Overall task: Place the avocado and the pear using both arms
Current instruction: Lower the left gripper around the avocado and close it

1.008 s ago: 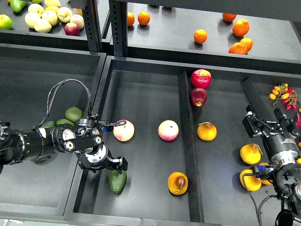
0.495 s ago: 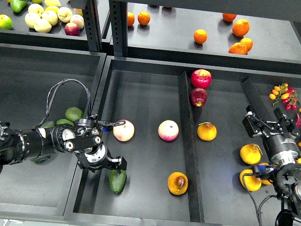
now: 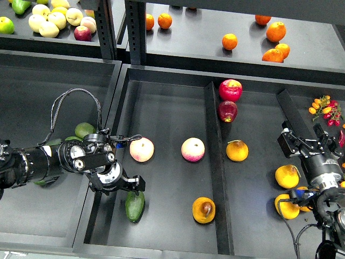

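The dark green avocado lies in the front left corner of the left compartment of the black tray. My left gripper hovers just above the avocado's top end, apart from it, and looks open and empty. The yellow-orange pear with a dark brown spot lies in the same compartment, front right, near the divider. My right gripper is open and empty over the tray's right compartment, far from the pear.
Two pale pink-yellow fruits lie mid-compartment. Yellow fruits and red apples lie right of the divider. More avocados sit in the left bin. Oranges lie on the shelf behind.
My left gripper has shifted slightly sideways above the avocado, which stays lying in the tray. The cable loop on the left arm shifted. The right arm has not moved.
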Robot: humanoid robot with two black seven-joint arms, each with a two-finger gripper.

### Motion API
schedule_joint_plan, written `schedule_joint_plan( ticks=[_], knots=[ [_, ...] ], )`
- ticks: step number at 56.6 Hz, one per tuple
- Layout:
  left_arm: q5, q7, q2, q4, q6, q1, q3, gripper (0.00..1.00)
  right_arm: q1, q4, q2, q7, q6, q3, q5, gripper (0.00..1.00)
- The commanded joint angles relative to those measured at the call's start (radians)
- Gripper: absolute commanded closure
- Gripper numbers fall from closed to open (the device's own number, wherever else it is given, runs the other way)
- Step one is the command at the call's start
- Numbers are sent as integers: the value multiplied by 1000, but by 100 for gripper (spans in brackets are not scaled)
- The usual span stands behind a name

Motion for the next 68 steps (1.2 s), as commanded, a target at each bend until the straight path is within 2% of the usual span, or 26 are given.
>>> schedule_joint_plan(
  ticks=[1,58,68],
  knots=[
    [0,0,0,-2,0,0,-25,1,-2,0,0,0,1,-3,0,0],
    [1,0,0,-2,0,86,-57,1,0,1,0,0,1,-15,0,0],
    [1,0,0,-2,0,86,-57,3,-2,1,0,0,2,-15,0,0]
  ],
)
